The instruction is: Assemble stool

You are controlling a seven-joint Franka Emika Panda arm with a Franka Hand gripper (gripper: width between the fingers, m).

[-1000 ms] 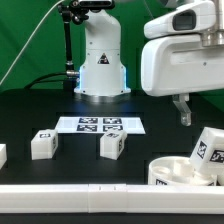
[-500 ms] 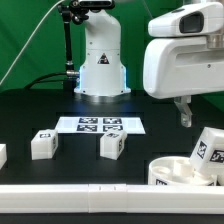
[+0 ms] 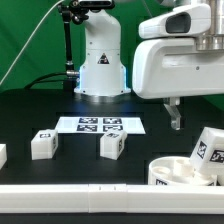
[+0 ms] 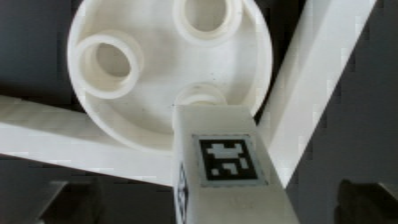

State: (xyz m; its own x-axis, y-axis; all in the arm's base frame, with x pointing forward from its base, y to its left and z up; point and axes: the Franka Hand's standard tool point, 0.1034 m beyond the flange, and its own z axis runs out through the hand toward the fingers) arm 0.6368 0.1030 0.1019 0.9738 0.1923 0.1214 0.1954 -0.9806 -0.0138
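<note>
The white round stool seat (image 3: 172,172) lies at the front of the exterior view's right, against the rail. One tagged leg (image 3: 209,150) stands up from it. In the wrist view the seat (image 4: 151,70) shows its round holes, and that leg (image 4: 228,160) rises toward the camera. My gripper (image 3: 176,114) hangs above the seat, open and empty. In the wrist view its dark fingers (image 4: 61,202) flank the leg without touching it. Two loose legs (image 3: 42,144) (image 3: 113,145) lie on the black table. A third leg (image 3: 2,155) is cut off at the left edge.
The marker board (image 3: 98,125) lies in front of the robot base (image 3: 101,65). A long white border rail (image 3: 80,199) runs along the front edge. In the wrist view the rail's bars (image 4: 331,80) meet at a corner beside the seat.
The arm has shifted a little toward the exterior view's left and slightly down. The parts have not moved.
</note>
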